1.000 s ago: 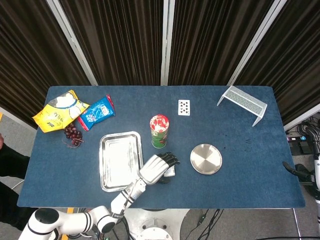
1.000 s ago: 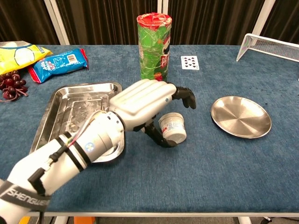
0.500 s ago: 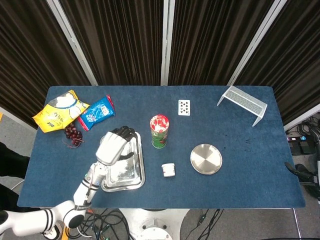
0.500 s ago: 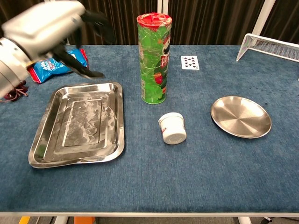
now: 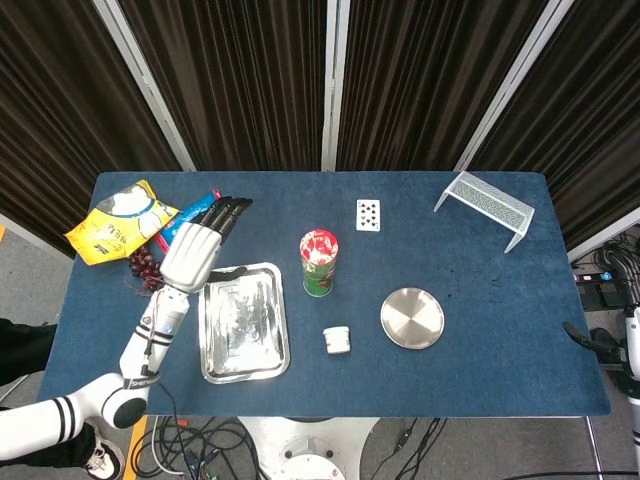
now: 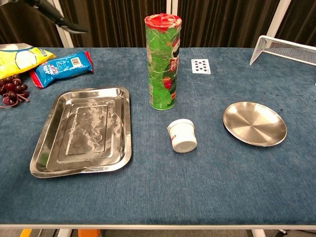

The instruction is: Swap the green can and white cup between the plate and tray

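Note:
The green can with a red lid stands upright on the blue table, between the tray and the plate. The chest view shows the green can behind the white cup. The white cup sits on the bare cloth in front of the can. Both the steel tray and the round plate hold nothing. My left hand hovers over the tray's back-left corner, fingers straight and apart, holding nothing. Only its dark fingertips show in the chest view. A dark part of my right hand shows past the table's right edge.
A yellow snack bag, a blue packet and grapes lie at the back left, close to my left hand. A playing card lies behind the can. A white wire rack stands at the back right.
My left hand has left the white cup, swung left across the tray and risen toward the back left. The cup stays on the cloth; can, tray and plate have not moved.

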